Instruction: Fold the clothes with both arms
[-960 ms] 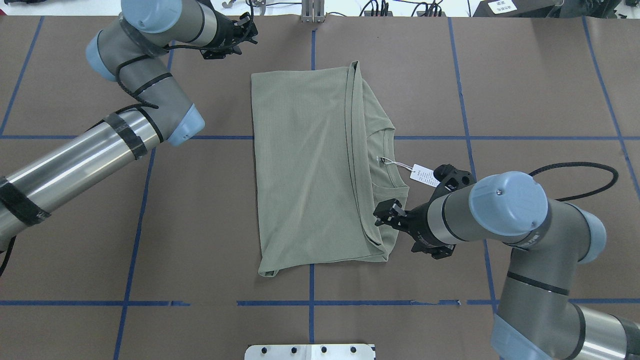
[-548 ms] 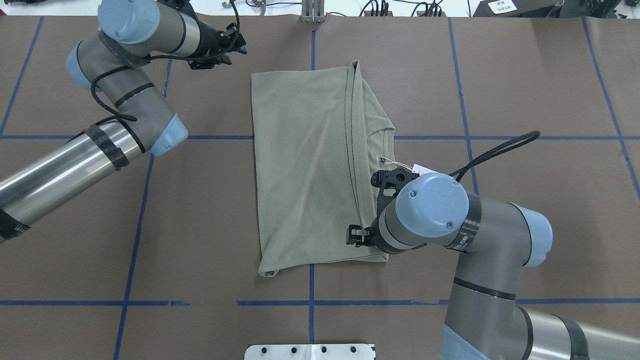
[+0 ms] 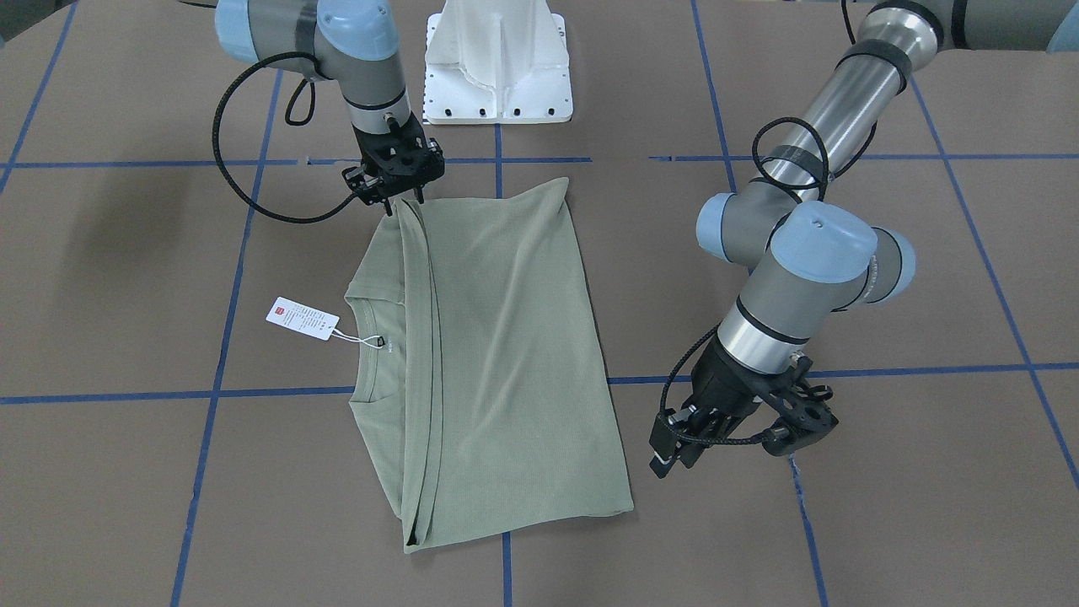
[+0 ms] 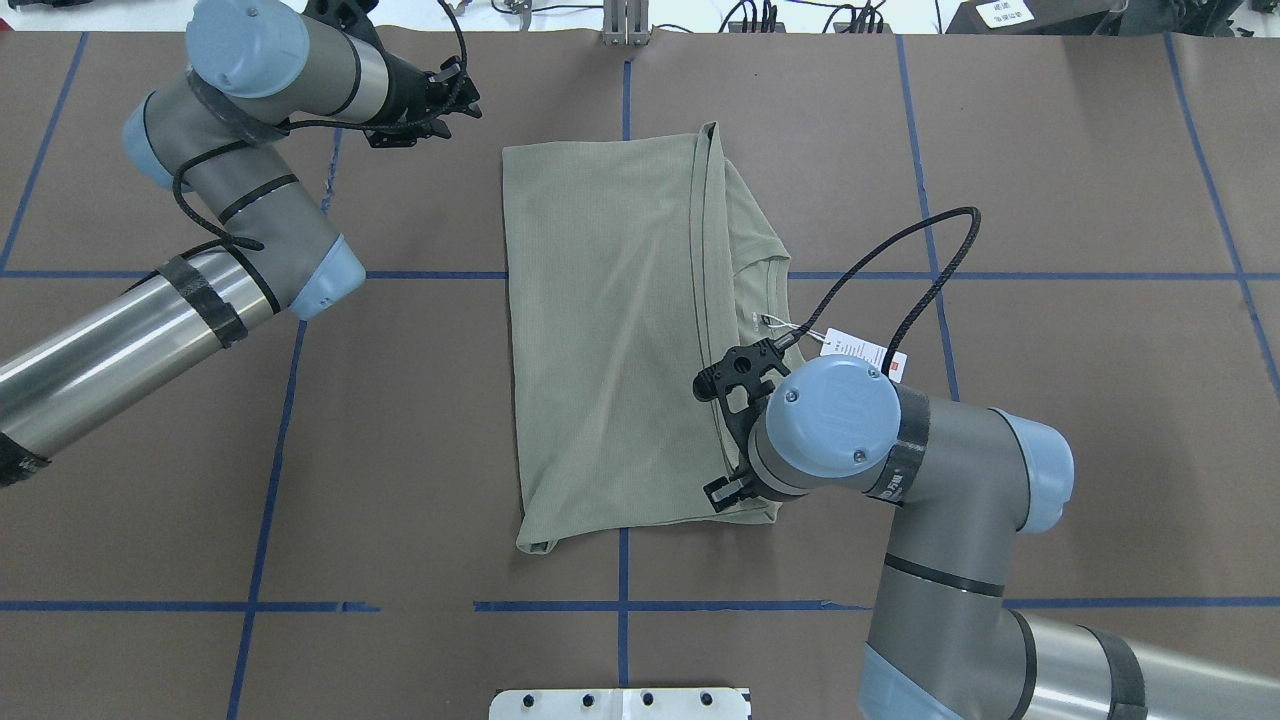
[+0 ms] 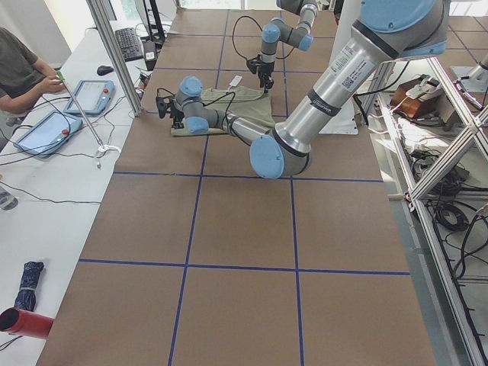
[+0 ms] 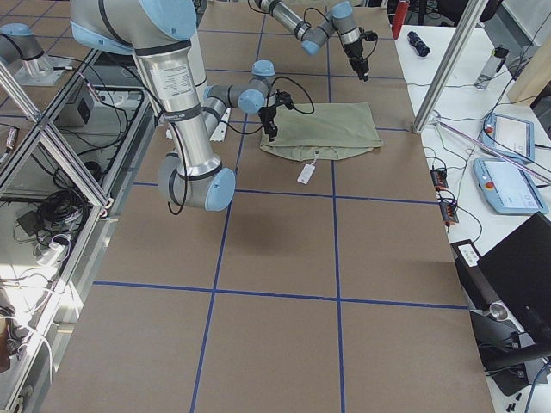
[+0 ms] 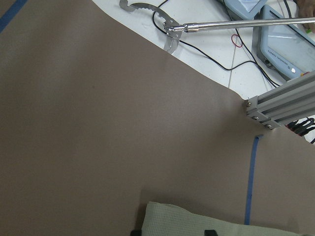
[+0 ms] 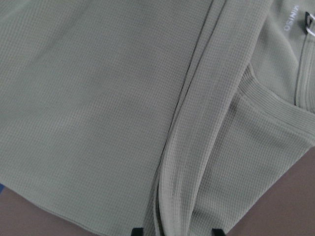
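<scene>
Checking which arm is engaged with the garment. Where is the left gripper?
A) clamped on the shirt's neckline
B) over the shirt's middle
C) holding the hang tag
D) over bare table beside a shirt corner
D: overhead, the left gripper is over the brown table just off the shirt, and its wrist camera shows only a shirt corner at the frame's bottom edge.

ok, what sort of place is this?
Likely a robotics lab workcell: a table marked with a blue tape grid, aluminium framing beside it, and an operator at a side bench with control pendants.
</scene>
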`<state>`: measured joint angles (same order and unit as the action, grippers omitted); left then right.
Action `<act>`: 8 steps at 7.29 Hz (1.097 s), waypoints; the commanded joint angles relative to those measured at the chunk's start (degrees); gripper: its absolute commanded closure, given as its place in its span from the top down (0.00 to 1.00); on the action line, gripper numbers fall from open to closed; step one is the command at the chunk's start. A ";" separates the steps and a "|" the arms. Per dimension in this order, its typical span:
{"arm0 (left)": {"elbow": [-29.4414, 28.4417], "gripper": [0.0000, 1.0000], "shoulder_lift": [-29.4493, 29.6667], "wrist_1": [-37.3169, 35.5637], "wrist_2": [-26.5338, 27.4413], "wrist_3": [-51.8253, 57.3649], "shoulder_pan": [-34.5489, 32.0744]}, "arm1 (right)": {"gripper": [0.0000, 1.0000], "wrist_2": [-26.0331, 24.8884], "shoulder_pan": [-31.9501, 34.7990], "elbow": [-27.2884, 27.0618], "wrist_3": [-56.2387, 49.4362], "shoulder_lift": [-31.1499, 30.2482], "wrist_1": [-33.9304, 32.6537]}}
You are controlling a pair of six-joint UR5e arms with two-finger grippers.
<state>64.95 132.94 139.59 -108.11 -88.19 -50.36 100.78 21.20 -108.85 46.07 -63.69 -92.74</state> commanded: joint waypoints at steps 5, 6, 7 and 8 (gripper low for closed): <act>-0.09 0.52 -0.49 0.07 0.00 -0.14 0.00 | 0.00 -3.40 -1.86 2.23 -3.09 1.29 -0.33; -0.09 0.52 -0.49 0.07 0.00 -0.23 0.09 | 0.00 -3.23 -1.51 2.23 -3.96 1.12 -0.33; 0.09 0.52 -0.49 0.07 0.00 -0.31 0.00 | 0.00 -2.35 -0.12 1.71 -4.58 0.77 -0.60; 0.09 0.52 -0.40 0.07 0.00 -0.32 0.09 | 0.00 -1.30 1.03 -0.47 -6.85 -0.37 -1.38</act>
<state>64.97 132.49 139.66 -108.10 -88.47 -50.32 98.38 20.86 -107.48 41.25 -63.06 -93.44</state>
